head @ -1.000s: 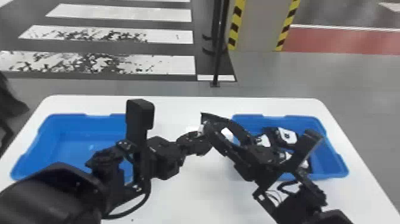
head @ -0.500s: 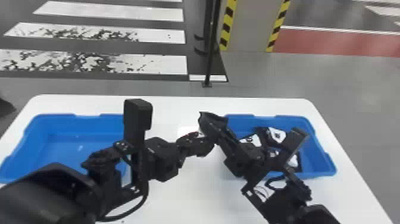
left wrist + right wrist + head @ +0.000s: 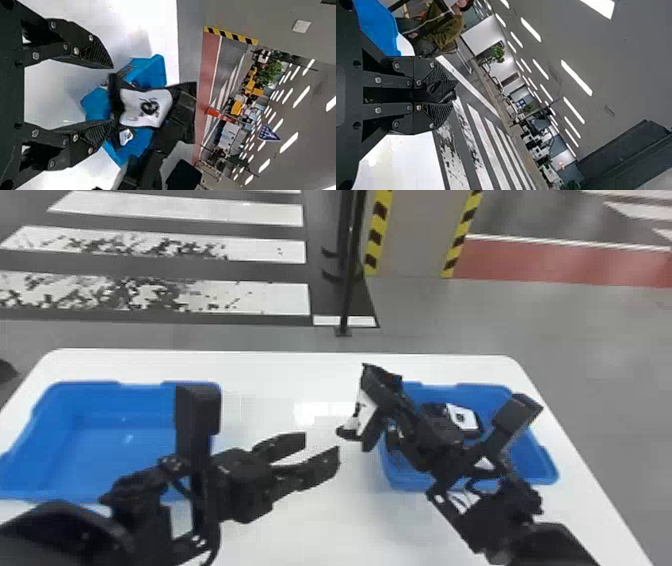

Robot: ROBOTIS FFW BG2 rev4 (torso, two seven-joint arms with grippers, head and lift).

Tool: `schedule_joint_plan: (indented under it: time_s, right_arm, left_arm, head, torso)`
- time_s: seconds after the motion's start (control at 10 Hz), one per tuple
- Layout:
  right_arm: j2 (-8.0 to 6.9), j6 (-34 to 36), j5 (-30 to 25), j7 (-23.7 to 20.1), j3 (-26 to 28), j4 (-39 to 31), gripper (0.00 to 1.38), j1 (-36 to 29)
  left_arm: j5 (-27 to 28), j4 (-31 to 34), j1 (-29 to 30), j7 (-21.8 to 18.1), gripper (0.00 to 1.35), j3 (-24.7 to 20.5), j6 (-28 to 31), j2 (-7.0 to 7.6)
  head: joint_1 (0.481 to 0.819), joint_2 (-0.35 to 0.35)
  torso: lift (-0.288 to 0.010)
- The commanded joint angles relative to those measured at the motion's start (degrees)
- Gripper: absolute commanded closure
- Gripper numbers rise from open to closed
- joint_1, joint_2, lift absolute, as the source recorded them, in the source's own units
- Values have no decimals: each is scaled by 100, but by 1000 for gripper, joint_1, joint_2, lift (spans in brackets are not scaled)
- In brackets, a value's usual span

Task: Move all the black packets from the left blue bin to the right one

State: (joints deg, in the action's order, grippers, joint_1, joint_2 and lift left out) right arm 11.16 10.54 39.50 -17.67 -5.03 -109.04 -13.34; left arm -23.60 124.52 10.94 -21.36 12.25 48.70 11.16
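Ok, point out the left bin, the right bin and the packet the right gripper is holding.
Left blue bin (image 3: 110,455), head view: its bare floor.
Right blue bin (image 3: 410,480), head view: its near wall.
Held black packet (image 3: 148,107), left wrist view: middle of its white label.

1. Here the left blue bin (image 3: 100,460) is showing smooth, faintly glossy plastic!
2. And the white table (image 3: 310,530) is gleaming, smooth and shiny.
3. The left gripper (image 3: 321,445) is flaunting metallic screws (image 3: 35,56) and rough, ridged pads (image 3: 98,54).
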Motion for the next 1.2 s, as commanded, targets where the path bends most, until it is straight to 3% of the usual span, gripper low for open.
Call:
schedule_joint_plan:
  time_s: [0.0, 0.4, 0.5, 0.6, 0.7, 0.8, 1.1]
  right_arm:
    - [0, 1, -294, 0, 412, 237, 1282, 153]
    - [-52, 1, -1517, 0, 1474, 1883, 1277, 983]
    - [-52, -13, -1791, 0, 1726, 2108, 1159, 1095]
    - [-52, -84, -2271, 44, 1863, 2108, 783, 1095]
    - [-52, -140, -2362, 62, 1886, 1925, 358, 927]
    - [-88, -210, -2374, 106, 1886, 1461, 114, 561]
    - [-457, -576, -2579, 246, 1851, -213, 111, -888]
  left_arm:
    - [6, 295, 396, -17, 186, -357, -19, -53]
    - [6, 1336, 1423, -35, 186, -1271, -399, -237]
    - [6, 1350, 1591, -26, 186, -1374, -849, -246]
    - [17, 1350, 1774, 9, 180, -1488, -1397, -290]
    - [40, 1350, 2013, 18, 180, -1682, -1974, -378]
    - [63, 1350, 2280, 35, 180, -1876, -2339, -492]
    - [440, 1322, 3180, 132, 185, -2379, -3436, -818]
  head:
    - [695, -143]
    - [695, -206]
    - [695, -231]
    - [695, -243]
    - [695, -263]
    - [695, -263]
    - [695, -204]
  torso:
    - [-140]
    - [-140]
    - [-140]
    - [-140]
    - [-140]
    - [-140]
    - [-140]
